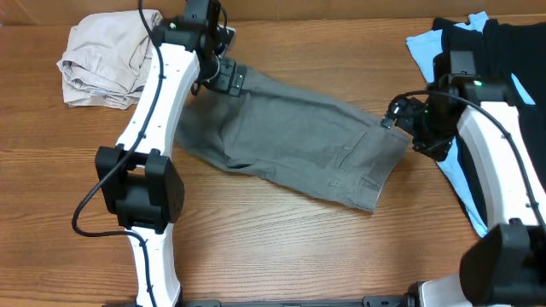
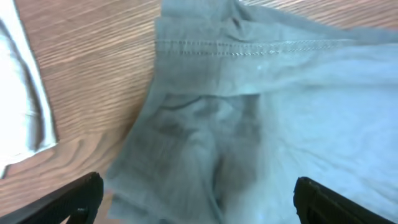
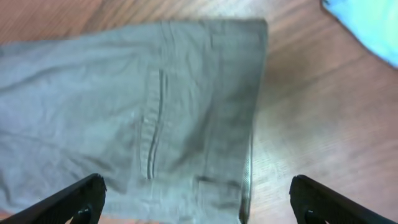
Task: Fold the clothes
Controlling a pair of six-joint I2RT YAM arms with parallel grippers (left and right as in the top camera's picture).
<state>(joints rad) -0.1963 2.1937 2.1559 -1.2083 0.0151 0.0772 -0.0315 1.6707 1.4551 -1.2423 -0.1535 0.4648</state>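
Note:
Mid-grey shorts (image 1: 294, 136) lie flat and slanted across the middle of the table, waistband end at the right. My left gripper (image 1: 223, 75) is open above the shorts' upper-left hem end; the left wrist view shows the stitched hem and rumpled grey cloth (image 2: 261, 124) between the spread jaws (image 2: 196, 202). My right gripper (image 1: 399, 119) is open just above the waistband end. The right wrist view shows the welt pocket (image 3: 155, 118), the waistband edge and the jaws (image 3: 199, 202) wide apart over them. Neither gripper holds cloth.
A crumpled beige garment (image 1: 107, 55) lies at the back left; its pale edge shows in the left wrist view (image 2: 25, 99). Black (image 1: 512, 60) and light-blue (image 1: 424, 47) garments are piled at the right edge under the right arm. Bare wood lies in front of the shorts.

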